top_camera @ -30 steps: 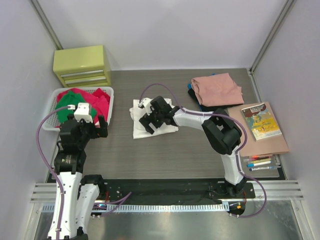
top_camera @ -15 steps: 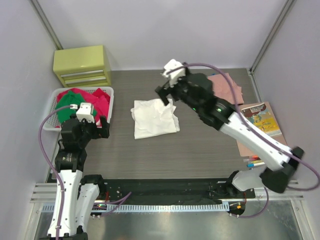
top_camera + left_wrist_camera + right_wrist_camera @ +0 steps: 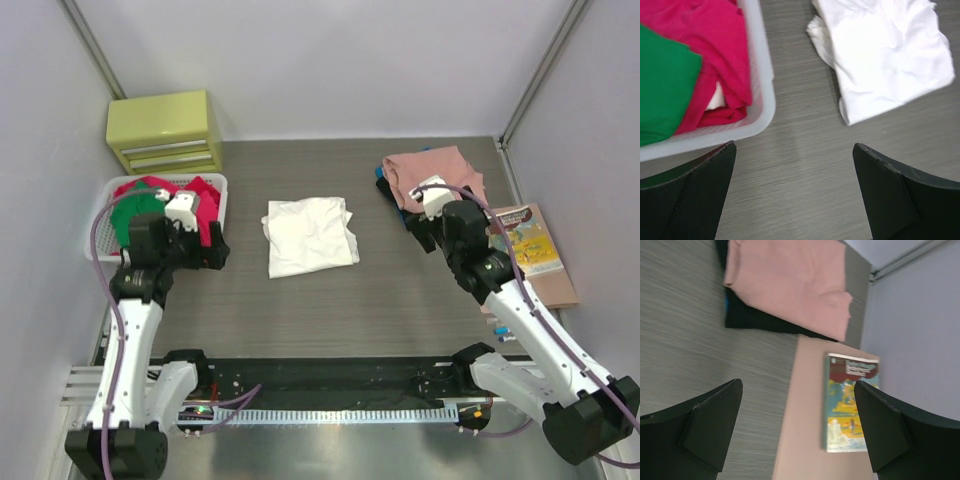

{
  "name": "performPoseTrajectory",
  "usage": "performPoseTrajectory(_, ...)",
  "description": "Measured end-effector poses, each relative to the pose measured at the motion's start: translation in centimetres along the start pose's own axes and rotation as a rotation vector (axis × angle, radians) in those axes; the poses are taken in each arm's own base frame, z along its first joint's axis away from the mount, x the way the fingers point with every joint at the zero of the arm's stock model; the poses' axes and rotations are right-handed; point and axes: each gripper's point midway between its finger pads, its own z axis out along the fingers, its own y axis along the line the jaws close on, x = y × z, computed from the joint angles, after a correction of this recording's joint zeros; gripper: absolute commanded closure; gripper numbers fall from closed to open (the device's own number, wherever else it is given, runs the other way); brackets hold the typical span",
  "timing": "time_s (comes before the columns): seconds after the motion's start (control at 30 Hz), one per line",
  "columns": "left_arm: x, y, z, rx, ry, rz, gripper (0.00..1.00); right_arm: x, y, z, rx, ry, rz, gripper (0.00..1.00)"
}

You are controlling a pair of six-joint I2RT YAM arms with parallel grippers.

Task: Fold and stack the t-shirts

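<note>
At the far left a yellow-green drawer cabinet [image 3: 163,130] is standing at the back of the table [image 3: 330,310], and in front of it the white slotted basket [image 3: 100,250] is holding a green t-shirt [image 3: 128,215] and red and magenta t-shirts [image 3: 205,195], all bunched together (I cannot separate the red from the magenta cleanly).

I am holding my left gripper [image 3: 208,252] just beside the basket's near right corner, with its jaws spread wide and nothing between them. My left wrist camera is looking past both fingers [image 3: 700,195] at bare tabletop.

A white t-shirt [image 3: 310,235] is lying folded near the middle of the table, well apart from the basket and touched by neither arm.

I am hanging my right gripper [image 3: 425,228] close to the near edge of the stack at the back right, its jaws also fully spread and gripping nothing. There a salmon-pink t-shirt [image 3: 435,172] is resting folded on top of a black t-shirt [image 3: 755,320].

To the right of that, a thin illustrated book [image 3: 522,240] is lying on a brown sheet [image 3: 545,285], with some pens [image 3: 520,325] at the sheet's near edge.
</note>
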Motion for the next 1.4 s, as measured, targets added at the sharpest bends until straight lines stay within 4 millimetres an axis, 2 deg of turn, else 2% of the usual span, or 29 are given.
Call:
performPoseTrajectory(0.07,-0.6,-1.2,0.4,0.078,0.086,0.003,0.00,-1.1,1.2,0.1,-0.097,0.007,0.058,0.00)
performPoseTrajectory(0.1,-1.6,-2.0,0.5,0.130,0.114,0.005,0.00,-1.9,1.5,0.0,-0.131,-0.003,0.078,0.00)
performPoseTrajectory(0.17,-3.5,-4.0,0.8,0.263,0.149,0.008,0.00,-3.7,2.2,-0.2,-0.208,-0.024,0.112,0.00)
performPoseTrajectory(0.23,-4.3,-6.2,0.5,0.405,0.171,0.008,0.00,-5.6,3.0,-0.8,-0.302,-0.064,0.138,0.00)
performPoseTrajectory(0.3,-4.1,-8.3,-0.3,0.549,0.207,0.007,0.00,-7.4,4.6,-1.9,-0.435,-0.107,0.157,0.00)
performPoseTrajectory(0.4,-2.6,-11.3,-2.0,0.790,0.313,-0.011,0.00,-9.3,7.4,-4.0,-0.655,-0.152,0.170,0.00)
performPoseTrajectory(0.47,-1.5,-12.6,-2.3,0.908,0.393,-0.055,0.00,-9.6,9.4,-5.0,-0.787,-0.154,0.171,0.00)
performPoseTrajectory(0.53,-0.5,-13.3,-2.0,0.974,0.463,-0.128,0.00,-9.0,11.5,-5.5,-0.906,-0.124,0.175,0.00)
performPoseTrajectory(0.73,0.9,-14.0,-0.5,1.028,0.558,-0.270,0.00,-5.0,16.4,-3.8,-1.085,0.055,0.201,0.00)
performPoseTrajectory(0.83,1.1,-14.1,1.1,1.065,0.605,-0.328,0.00,-3.9,18.2,-3.1,-1.172,0.115,0.234,0.00)
performPoseTrajectory(0.9,1.0,-14.0,2.8,1.101,0.632,-0.342,0.00,-3.4,19.4,-2.6,-1.226,0.149,0.254,0.00)
performPoseTrajectory(1.0,0.7,-13.4,7.4,1.175,0.578,-0.280,0.00,-3.6,20.7,-1.7,-1.295,0.179,0.282,0.00)
performPoseTrajectory(1.1,2.5,-12.4,11.0,1.206,0.568,-0.284,0.00,-4.6,21.5,-0.5,-1.341,0.175,0.303,0.00)
performPoseTrajectory(1.17,3.6,-11.9,11.9,1.208,0.584,-0.318,0.00,-5.0,21.9,0.2,-1.359,0.175,0.311,0.00)
performPoseTrajectory(1.3,2.6,-9.7,13.2,1.192,0.514,-0.359,0.00,-5.3,22.6,2.3,-1.379,0.193,0.347,0.00)
performPoseTrajectory(1.4,2.5,-8.4,14.0,1.177,0.495,-0.389,0.00,-5.2,22.5,4.2,-1.374,0.210,0.403,0.00)
